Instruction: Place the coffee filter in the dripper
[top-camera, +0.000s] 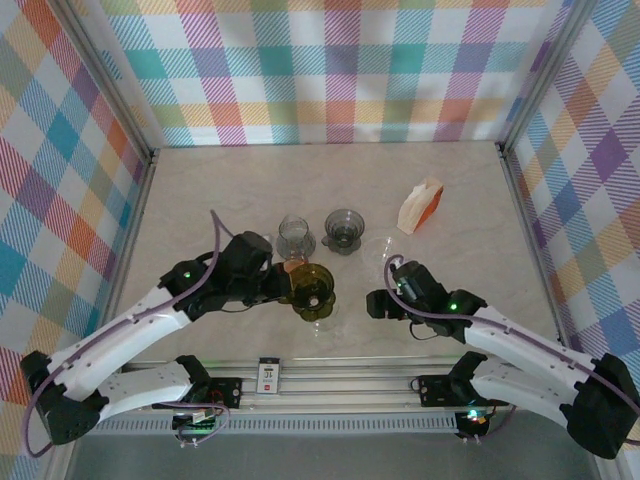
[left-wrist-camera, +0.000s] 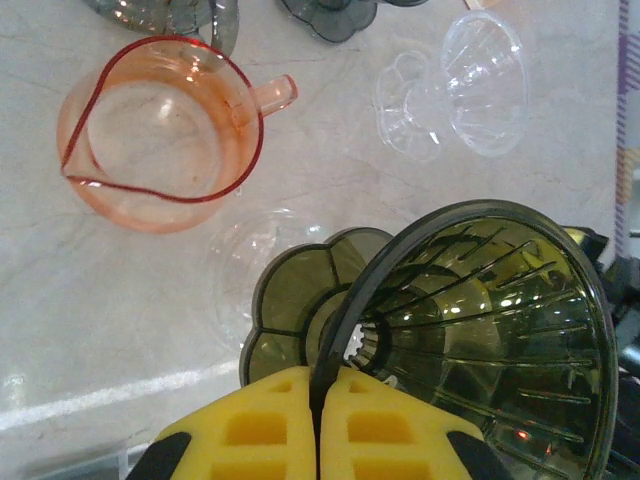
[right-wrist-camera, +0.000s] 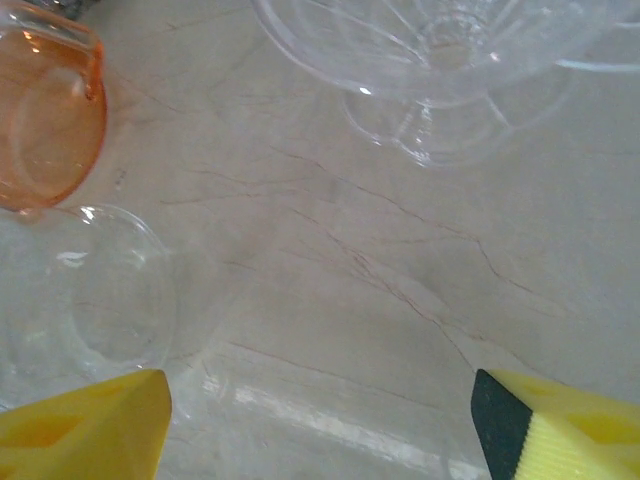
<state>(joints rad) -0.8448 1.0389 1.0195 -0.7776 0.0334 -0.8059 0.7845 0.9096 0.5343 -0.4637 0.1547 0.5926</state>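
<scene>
A dark olive dripper (top-camera: 312, 288) hangs roughly upright well above the table's front middle. My left gripper (top-camera: 281, 283) is shut on its rim. In the left wrist view the yellow fingers (left-wrist-camera: 260, 425) pinch the dripper's dark rim (left-wrist-camera: 345, 330), and the ribbed cone (left-wrist-camera: 490, 320) opens to the right. The coffee filter (top-camera: 420, 205), a white and orange stack, stands at the back right, apart from both arms. My right gripper (top-camera: 373, 303) hovers low to the right of the dripper. It is open (right-wrist-camera: 320, 390) over bare marble with nothing between its fingers.
A grey dripper and a grey glass carafe stand behind the held one. An orange glass pitcher (left-wrist-camera: 160, 130) sits to its left, and a clear dripper (left-wrist-camera: 460, 85) stands upright nearby. A clear glass vessel (right-wrist-camera: 90, 300) rests under the held dripper. Plaid walls enclose the table.
</scene>
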